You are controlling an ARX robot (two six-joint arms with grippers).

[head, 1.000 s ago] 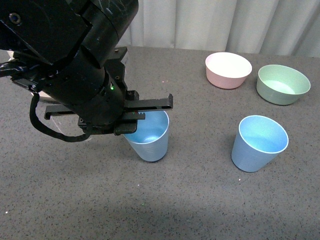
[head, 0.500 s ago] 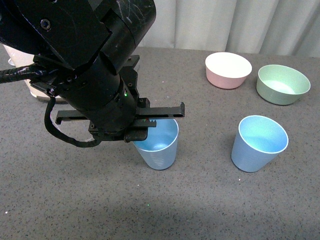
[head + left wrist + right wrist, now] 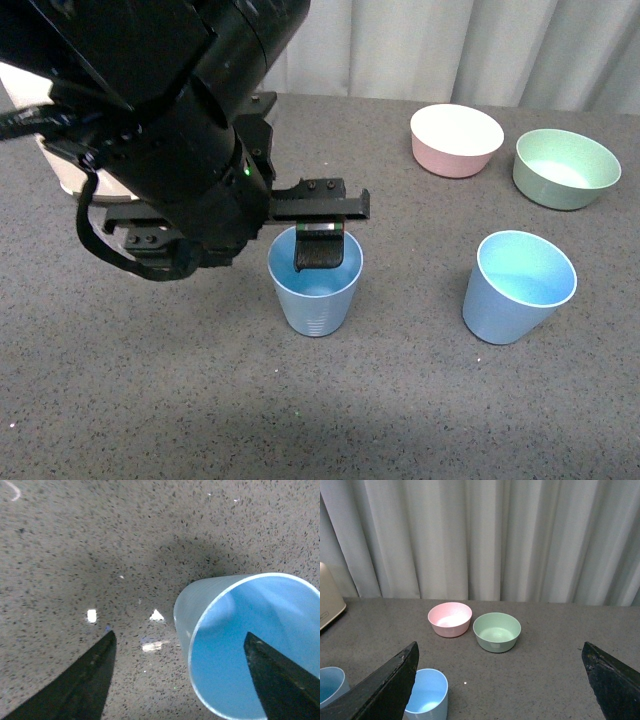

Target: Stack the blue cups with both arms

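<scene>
One blue cup (image 3: 315, 298) stands upright on the grey table, left of centre. My left arm (image 3: 180, 150) hangs over it. My left gripper (image 3: 181, 680) is open and straddles the cup's wall (image 3: 200, 630): one finger (image 3: 320, 252) is inside the cup, the other (image 3: 85, 680) is outside over the table. The second blue cup (image 3: 518, 285) stands upright to the right, free. My right gripper (image 3: 500, 690) is open and empty, held back from the table; its view shows the second cup (image 3: 426, 692) and the edge of the first cup (image 3: 330, 685).
A pink bowl (image 3: 456, 140) and a green bowl (image 3: 565, 168) sit at the back right; both also show in the right wrist view, pink (image 3: 450, 619) and green (image 3: 496, 631). A beige appliance (image 3: 55, 165) stands at the back left. White curtains hang behind the table.
My left arm has moved only slightly. The cup under it shifted right and now stands upright. My left gripper has opened, letting go of the cup's wall.
</scene>
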